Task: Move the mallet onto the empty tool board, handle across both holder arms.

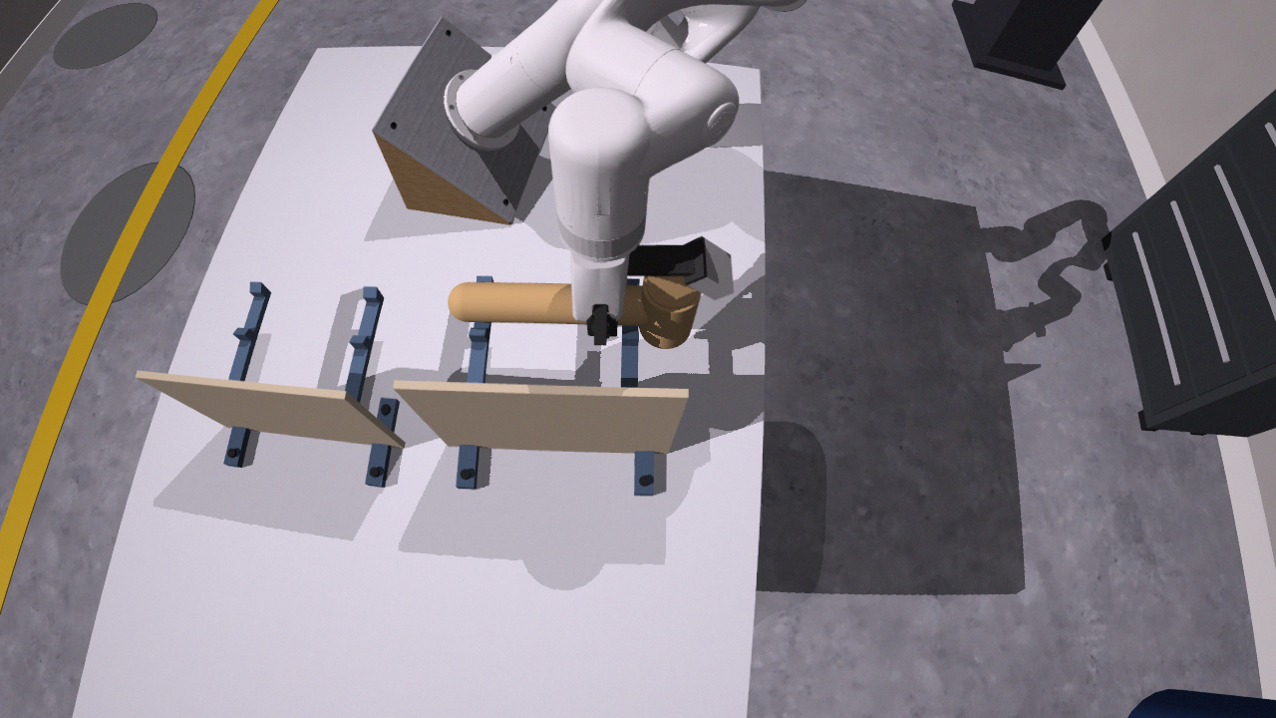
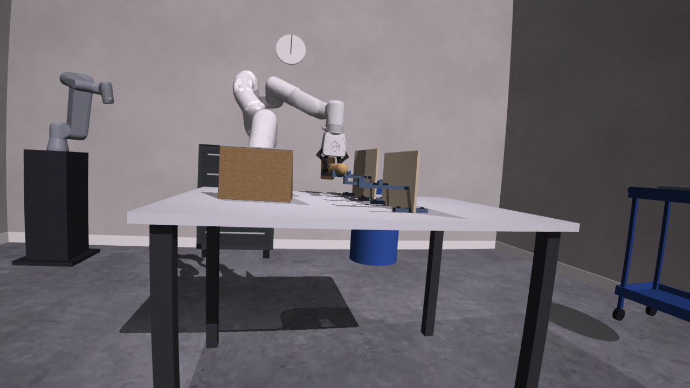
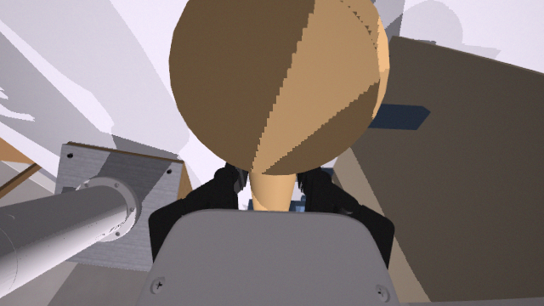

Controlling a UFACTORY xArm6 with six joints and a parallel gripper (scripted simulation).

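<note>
The tan wooden mallet (image 1: 517,303) (image 2: 339,168) (image 3: 272,85) lies across the two blue arms (image 1: 478,350) of the right tool board (image 1: 544,418) (image 2: 365,166), with its head (image 1: 671,314) outside the right arm (image 1: 629,357). My gripper (image 1: 599,323) (image 2: 332,166) (image 3: 270,189) comes straight down and is shut on the handle close to the head, just left of the right arm. The empty tool board (image 1: 267,409) (image 2: 401,175) stands to the left, with its two blue arms (image 1: 247,334) (image 1: 363,343) bare. The wrist view looks along the handle at the head.
The wooden block (image 1: 446,134) (image 2: 254,173) that carries the arm's base stands at the back of the white table (image 1: 446,606). The black mount of my wrist camera is just behind the mallet head. The table's right edge (image 1: 758,500) runs close to the right board.
</note>
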